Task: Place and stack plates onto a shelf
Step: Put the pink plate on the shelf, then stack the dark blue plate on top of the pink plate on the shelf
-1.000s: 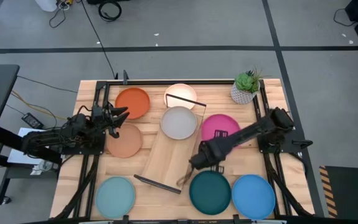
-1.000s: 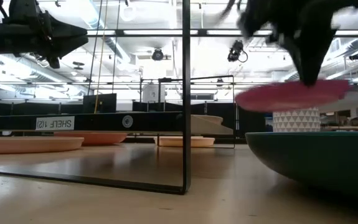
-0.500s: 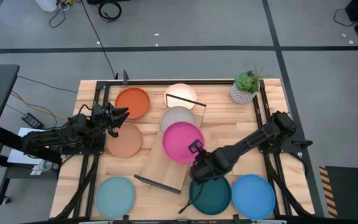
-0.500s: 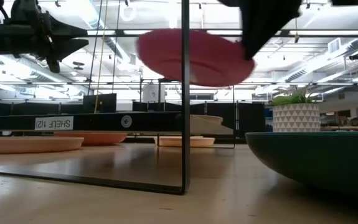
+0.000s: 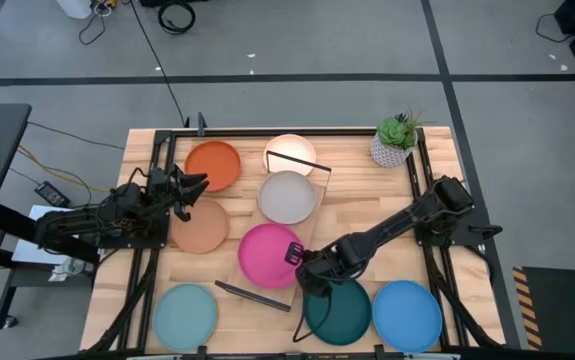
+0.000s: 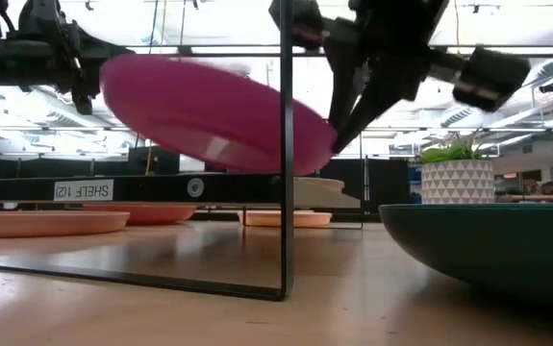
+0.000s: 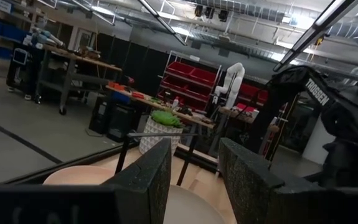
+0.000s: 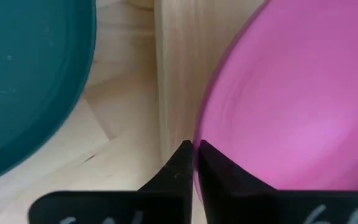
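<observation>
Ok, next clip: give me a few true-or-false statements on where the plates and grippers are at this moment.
1. The right gripper is shut on the pink plate. True.
2. The pink plate lies flat on the shelf. False: the low view shows it tilted and held in the air.
3. The grey plate sits on the shelf. True.
4. The left gripper holds the orange plate. False: it holds nothing, beside the orange plate.
5. The dark teal plate is stacked on the blue plate. False: they lie side by side.
</observation>
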